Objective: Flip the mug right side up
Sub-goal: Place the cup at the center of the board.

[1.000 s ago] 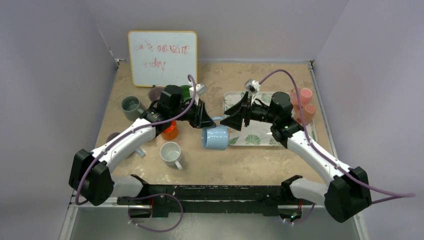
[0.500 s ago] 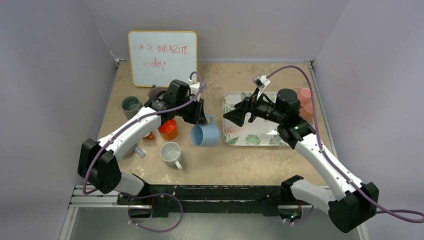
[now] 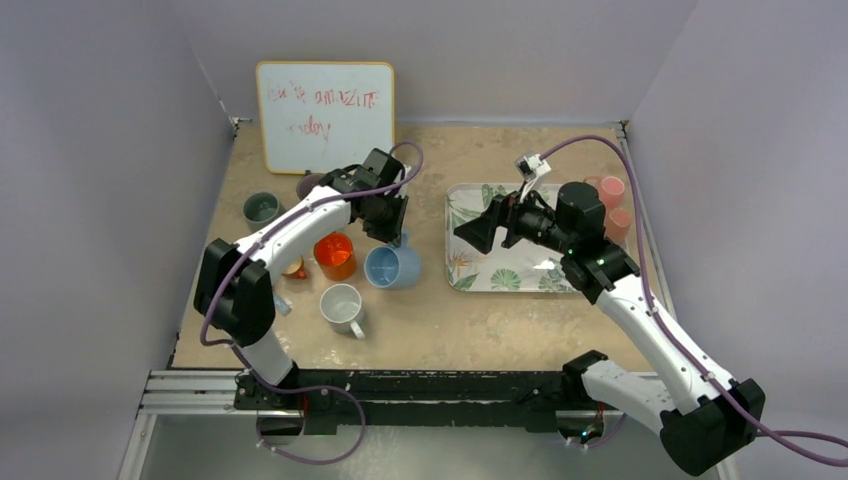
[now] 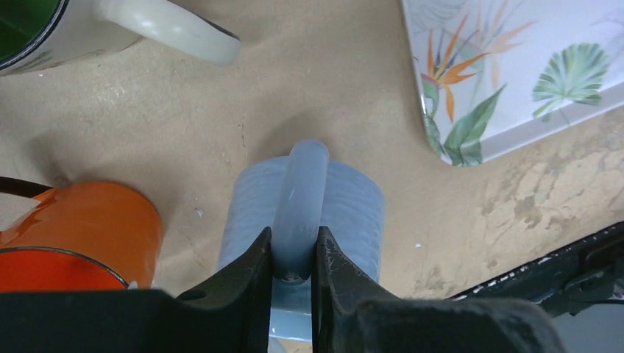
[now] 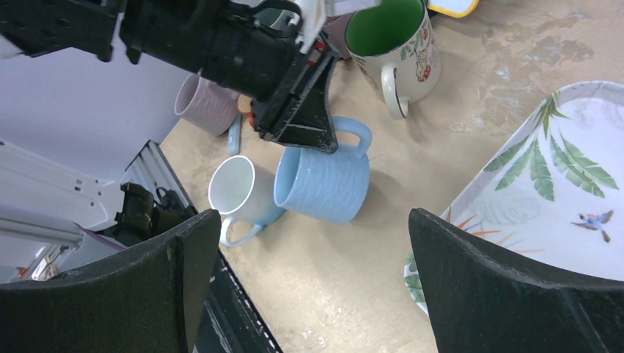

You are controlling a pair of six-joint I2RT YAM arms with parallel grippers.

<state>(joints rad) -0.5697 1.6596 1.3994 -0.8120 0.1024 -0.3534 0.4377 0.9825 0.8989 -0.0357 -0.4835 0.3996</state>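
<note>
The light blue ribbed mug (image 3: 392, 267) is tilted at the table's middle, its mouth facing up and toward the near left. My left gripper (image 3: 392, 236) is shut on its handle (image 4: 300, 193), with the fingers (image 4: 254, 266) pinching both sides. The right wrist view shows the mug (image 5: 324, 184) leaning with its base edge low by the table; I cannot tell whether it touches. My right gripper (image 3: 480, 233) is open and empty, hovering over the left edge of the tray (image 3: 520, 275), apart from the mug.
An orange mug (image 3: 336, 256) and a white mug (image 3: 342, 306) stand just left of the blue mug. A green-lined mug (image 5: 390, 44), a lilac mug (image 5: 206, 107), a grey mug (image 3: 262, 210), pink cups (image 3: 610, 190) and a whiteboard (image 3: 325, 116) are further off.
My left gripper has carried the blue mug left and down, turning its mouth from sideways toward upward. My right gripper has drawn back to the right, away from the mug.
</note>
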